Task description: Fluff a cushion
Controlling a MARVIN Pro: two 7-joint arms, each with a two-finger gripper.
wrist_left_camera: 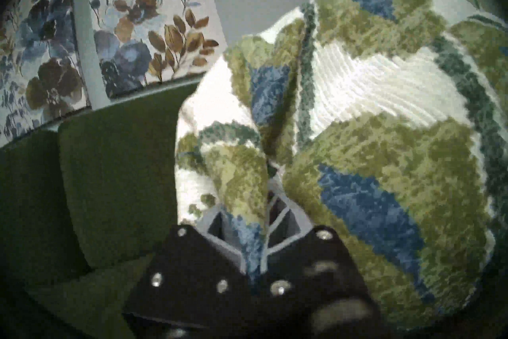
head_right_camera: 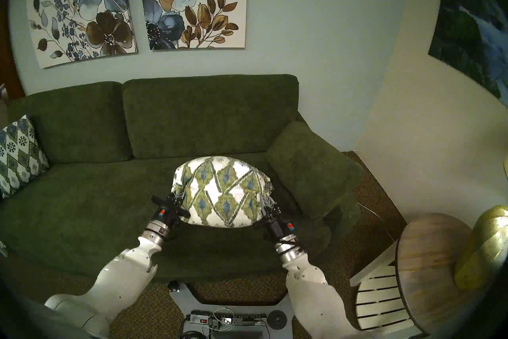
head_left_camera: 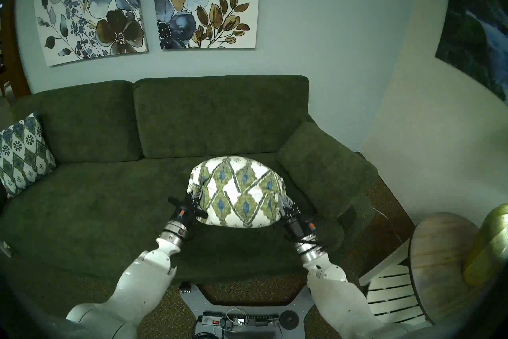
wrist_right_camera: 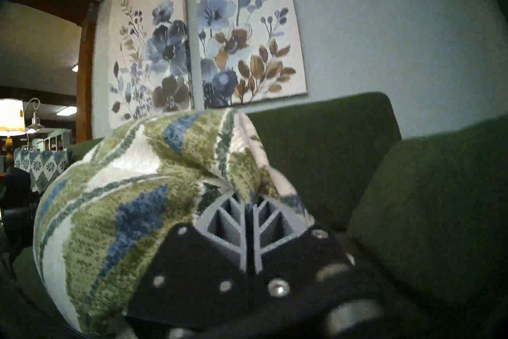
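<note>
The left gripper [wrist_left_camera: 270, 179] is clenched on a pinch of patterned fabric at the left side of the cushion [head_left_camera: 238, 191], its grey ribbed fingers [wrist_left_camera: 286, 223] drawn together with cloth bunched and creased between them. The right gripper [wrist_right_camera: 248, 196] is likewise clamped tight on a fold at the cushion's right side, the fabric puckering where the fingertips meet. Between the two grips the cushion bulges into a rounded dome, cream weave with olive-green diamonds, blue centres and dark zigzag lines facing up. It sits over the right half of the sofa [head_left_camera: 110, 206] seat, near the front edge, just beside the right armrest [head_left_camera: 324, 165]; whether its underside touches the seat cannot be told. Both white arms reach in from the front edge of the seat. A second patterned pillow [head_left_camera: 23, 154] leans at the sofa's far left end, well apart. Two floral canvases [head_left_camera: 154, 0] hang on the wall above the backrest. A round wooden side table [head_left_camera: 439, 256] stands off the sofa's right end, a yellow-green object [head_left_camera: 492, 245] on it.
</note>
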